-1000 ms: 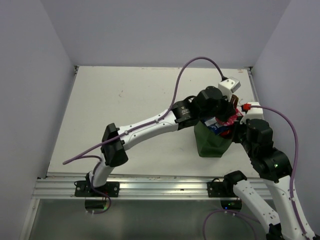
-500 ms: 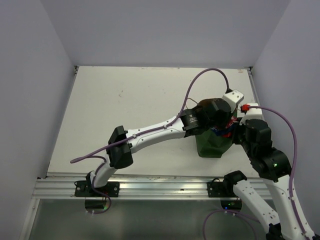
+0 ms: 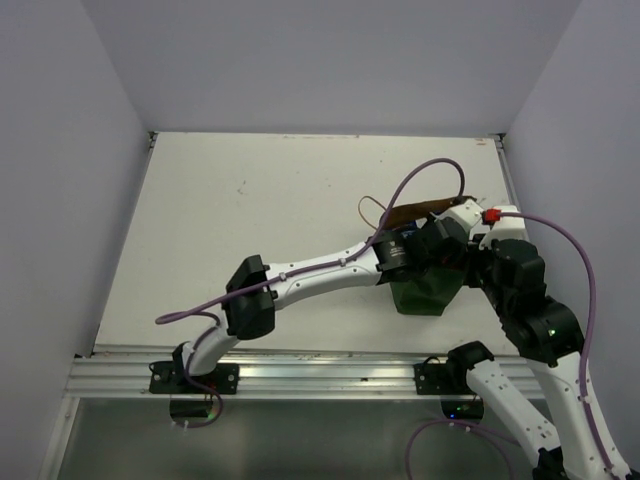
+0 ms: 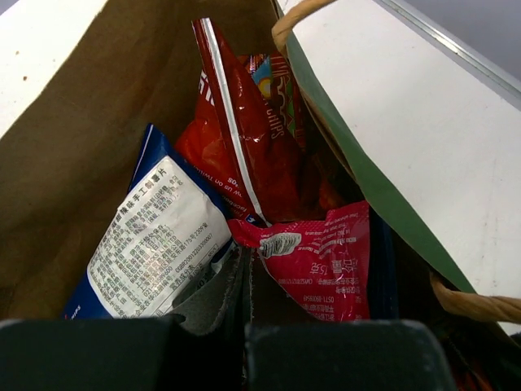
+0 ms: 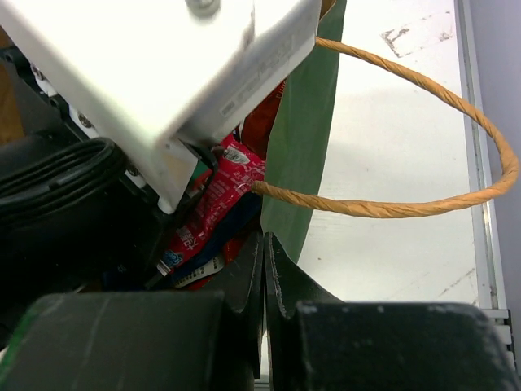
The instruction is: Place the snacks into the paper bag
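Note:
The dark green paper bag (image 3: 420,296) stands at the right of the table, its brown inside (image 4: 77,138) showing in the left wrist view. Inside it lie snacks: a blue bag with a white label (image 4: 151,236), a red chip bag (image 4: 244,138) and a small red-pink packet (image 4: 326,261). My left gripper (image 4: 245,265) is shut and empty, down inside the bag with its tips against the blue bag and the small packet. My right gripper (image 5: 265,244) is shut on the bag's green wall (image 5: 305,138) at its right rim.
One rope handle (image 5: 423,208) loops out to the right over the white table (image 3: 250,210); the other (image 3: 372,210) sticks out behind the bag. The table's right edge rail (image 5: 480,204) and the side wall are close by.
My left wrist has come down from above the bag's mouth into the bag. The snack packets that stuck out at the top are now hidden under it. The right arm has held still.

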`<state>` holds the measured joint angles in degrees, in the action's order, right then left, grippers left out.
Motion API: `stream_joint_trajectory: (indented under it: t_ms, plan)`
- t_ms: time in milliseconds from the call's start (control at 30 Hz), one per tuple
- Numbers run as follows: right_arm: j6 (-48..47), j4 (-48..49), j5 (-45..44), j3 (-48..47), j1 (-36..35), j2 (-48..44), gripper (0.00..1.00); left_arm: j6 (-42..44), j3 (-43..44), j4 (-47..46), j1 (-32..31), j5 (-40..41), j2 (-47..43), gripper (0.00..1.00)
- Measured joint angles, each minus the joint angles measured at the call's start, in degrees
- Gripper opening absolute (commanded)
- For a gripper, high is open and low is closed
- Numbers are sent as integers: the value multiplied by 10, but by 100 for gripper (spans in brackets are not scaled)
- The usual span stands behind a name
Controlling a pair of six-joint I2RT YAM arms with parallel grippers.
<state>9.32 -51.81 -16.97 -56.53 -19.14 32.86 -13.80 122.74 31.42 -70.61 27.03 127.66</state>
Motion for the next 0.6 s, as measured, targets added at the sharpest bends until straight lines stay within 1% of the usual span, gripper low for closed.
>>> stream_joint_trajectory:
  t_ms: [233,267,300,400,433,467,500,533,600]
  plan:
    - [1,5,2,0,0,0,0,13,-24,-19,-7,21,-20,0]
    - [1,7,2,0,0,0,0,14,-23,-19,-7,23,-22,7]
    - [1,8,2,0,0,0,0,15,-22,-19,-7,25,-26,19]
    - [0,10,1,0,0,0,0,23,-26,-26,-7,31,-47,39]
    - [0,10,0,0,0,0,0,28,-38,-40,-7,35,-63,55]
    - [0,10,0,0,0,0,0,32,-59,-59,-7,39,-88,62]
    - [0,10,0,0,0,0,0,33,-89,-86,-8,49,-123,77]
    - [0,10,0,0,0,0,0,34,-107,-102,-8,56,-149,88]
    - [0,10,0,0,0,0,0,40,-162,-158,-10,80,-228,100]
